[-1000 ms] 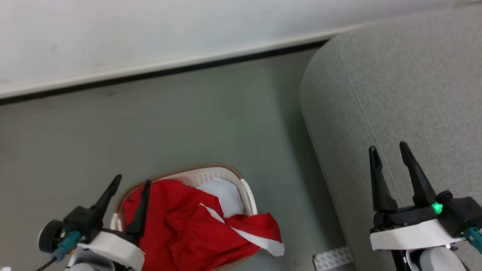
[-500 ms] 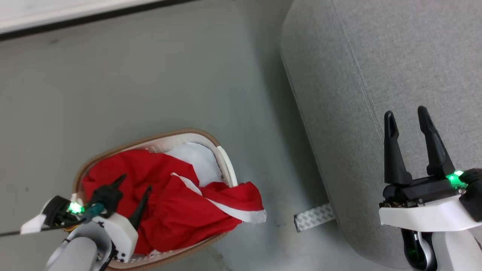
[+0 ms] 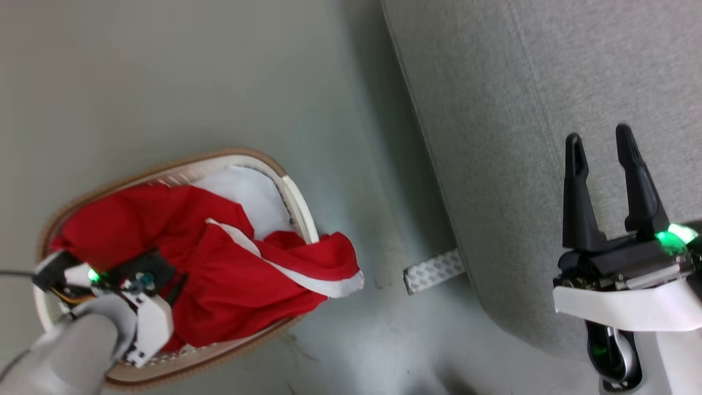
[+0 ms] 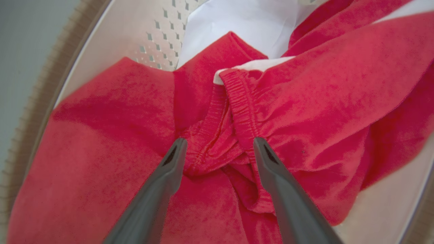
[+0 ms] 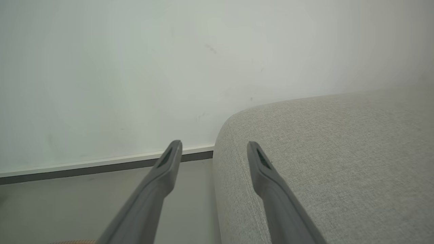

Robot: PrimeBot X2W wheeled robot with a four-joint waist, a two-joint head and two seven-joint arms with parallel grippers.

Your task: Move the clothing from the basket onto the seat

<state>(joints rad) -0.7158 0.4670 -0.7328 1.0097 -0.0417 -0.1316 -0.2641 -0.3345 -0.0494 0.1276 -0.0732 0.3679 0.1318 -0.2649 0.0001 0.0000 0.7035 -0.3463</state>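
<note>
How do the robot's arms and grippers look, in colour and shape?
The right gripper and left gripper each have two long, dark, tapering fingers on a black base with a green light and a white wrist shell. The left forearm is pale grey, with a teal plug and a thin dark cable.

clothing (image 3: 241, 285): bright red, white trim
basket (image 3: 299, 206): cream, perforated, tan woven-look rim
sofa (image 3: 521, 109): grey weave
</note>
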